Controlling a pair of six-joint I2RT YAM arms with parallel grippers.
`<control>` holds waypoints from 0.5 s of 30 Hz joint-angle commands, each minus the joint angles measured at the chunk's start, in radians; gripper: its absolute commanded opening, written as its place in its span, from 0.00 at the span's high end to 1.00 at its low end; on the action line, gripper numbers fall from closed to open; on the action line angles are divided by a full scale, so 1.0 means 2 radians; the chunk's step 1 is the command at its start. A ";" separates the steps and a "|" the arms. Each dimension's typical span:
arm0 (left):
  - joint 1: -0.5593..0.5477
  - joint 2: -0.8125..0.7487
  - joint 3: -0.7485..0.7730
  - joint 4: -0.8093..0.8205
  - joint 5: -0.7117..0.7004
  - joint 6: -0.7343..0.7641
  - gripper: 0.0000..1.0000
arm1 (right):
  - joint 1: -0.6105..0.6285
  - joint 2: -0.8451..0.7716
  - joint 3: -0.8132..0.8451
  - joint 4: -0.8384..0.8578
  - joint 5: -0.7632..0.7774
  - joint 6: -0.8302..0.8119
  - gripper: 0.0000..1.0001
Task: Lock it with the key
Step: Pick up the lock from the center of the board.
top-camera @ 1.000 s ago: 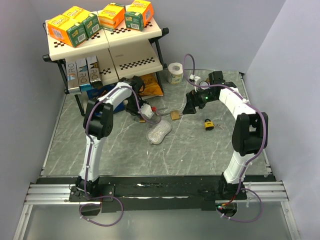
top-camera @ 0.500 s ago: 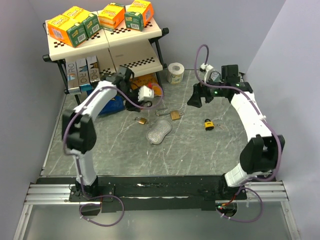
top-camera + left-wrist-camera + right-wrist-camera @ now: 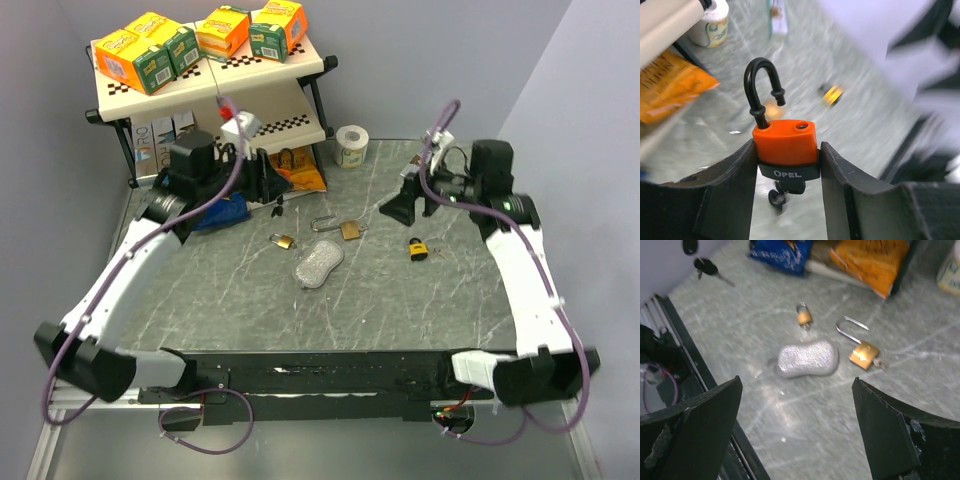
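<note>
An orange padlock (image 3: 785, 137) with a black base marked OPEL has its black shackle (image 3: 759, 85) swung open. My left gripper (image 3: 787, 152) is shut on its body and holds it in the air. A black-headed key (image 3: 790, 186) sits in the lock's underside, and a second key dangles beside it. In the top view the left gripper (image 3: 268, 172) hangs in front of the shelf, with the keys (image 3: 277, 207) below it. My right gripper (image 3: 405, 205) is open and empty, raised above the table (image 3: 797, 385).
On the table lie a small brass padlock (image 3: 283, 240), a larger brass padlock (image 3: 347, 228) with an open shackle, a silver mesh pouch (image 3: 318, 263) and a yellow-black padlock (image 3: 418, 248). A shelf (image 3: 270, 125) with boxes, an orange bag (image 3: 302, 172) and a toilet-paper roll (image 3: 350, 146) stand behind.
The left arm has lifted the orange padlock off the table and drawn it back away from the shelf. The right arm has pulled back to the right and risen, still open.
</note>
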State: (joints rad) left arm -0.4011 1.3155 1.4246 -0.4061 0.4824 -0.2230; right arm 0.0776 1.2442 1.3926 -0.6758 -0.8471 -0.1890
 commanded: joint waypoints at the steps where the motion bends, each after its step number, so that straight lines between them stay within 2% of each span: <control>1: -0.022 -0.058 -0.042 0.121 -0.071 -0.263 0.99 | 0.000 -0.087 -0.087 0.134 -0.036 0.107 0.01; 3: -0.035 -0.079 -0.078 0.150 -0.088 -0.337 0.99 | 0.011 -0.129 -0.125 0.199 -0.026 0.175 0.01; 5: -0.049 -0.086 -0.093 0.175 -0.106 -0.375 0.99 | 0.029 -0.157 -0.167 0.267 -0.002 0.215 0.01; 9: -0.074 -0.077 -0.096 0.192 -0.116 -0.404 0.99 | 0.139 -0.162 -0.169 0.284 0.117 0.207 0.01; 15: -0.101 -0.057 -0.105 0.214 -0.112 -0.437 0.99 | 0.227 -0.124 -0.143 0.311 0.223 0.207 0.01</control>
State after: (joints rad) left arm -0.5758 1.1954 1.2129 -0.1223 0.2745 -0.9871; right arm 0.4595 0.9615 1.0508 -0.1696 -0.5941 0.1886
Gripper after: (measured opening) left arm 0.509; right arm 0.993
